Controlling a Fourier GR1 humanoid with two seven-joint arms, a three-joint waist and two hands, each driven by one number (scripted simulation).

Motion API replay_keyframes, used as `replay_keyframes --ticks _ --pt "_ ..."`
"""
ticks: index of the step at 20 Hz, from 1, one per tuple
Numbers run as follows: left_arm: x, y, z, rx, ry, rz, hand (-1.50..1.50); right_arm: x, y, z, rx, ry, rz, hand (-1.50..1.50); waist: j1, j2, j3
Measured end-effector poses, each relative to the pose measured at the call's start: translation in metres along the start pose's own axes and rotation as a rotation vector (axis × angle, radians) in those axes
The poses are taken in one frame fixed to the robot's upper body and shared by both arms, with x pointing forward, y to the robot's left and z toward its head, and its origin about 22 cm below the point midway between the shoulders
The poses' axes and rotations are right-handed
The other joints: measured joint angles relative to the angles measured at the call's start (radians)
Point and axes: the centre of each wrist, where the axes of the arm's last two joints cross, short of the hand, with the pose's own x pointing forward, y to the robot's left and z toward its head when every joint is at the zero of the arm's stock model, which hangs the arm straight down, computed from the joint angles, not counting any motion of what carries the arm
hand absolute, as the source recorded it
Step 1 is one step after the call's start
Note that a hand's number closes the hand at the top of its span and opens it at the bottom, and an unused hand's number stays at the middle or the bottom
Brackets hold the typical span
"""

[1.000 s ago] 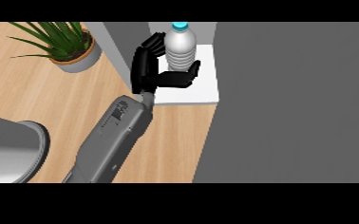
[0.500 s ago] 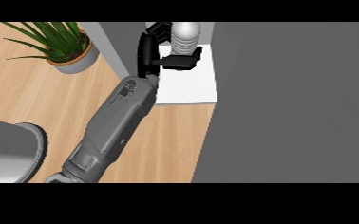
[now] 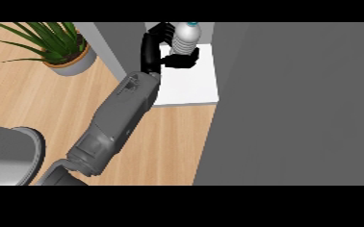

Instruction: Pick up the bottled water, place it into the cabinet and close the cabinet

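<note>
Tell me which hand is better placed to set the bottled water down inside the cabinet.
Left. The left hand is curled round the bottled water above the white cabinet shelf; the right hand is not in view.

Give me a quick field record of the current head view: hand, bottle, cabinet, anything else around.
hand in view: one hand, fingers curled round the bottle; by the forearm's position it looks like the left, not certain
other hand: not in view
bottled water: upright, held over the back of the white cabinet shelf
cabinet door: open, grey panel at right
potted plant: on the wooden counter, at left
</note>
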Motion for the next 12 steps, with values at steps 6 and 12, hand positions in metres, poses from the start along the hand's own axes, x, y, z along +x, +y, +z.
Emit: replay_keyframes --ticks 6,12 --pt "-0.012 0.003 -0.002 0.034 0.029 -0.049 1.5 -0.002 0.004 0.0 -0.001 0.003 -0.027 -1.5 -0.007 0.004 -0.001" --pt "-0.025 0.008 -0.001 0.064 0.059 -0.079 1.5 -0.001 0.003 0.001 0.014 -0.001 -0.022 -1.5 -0.016 0.008 -0.001"
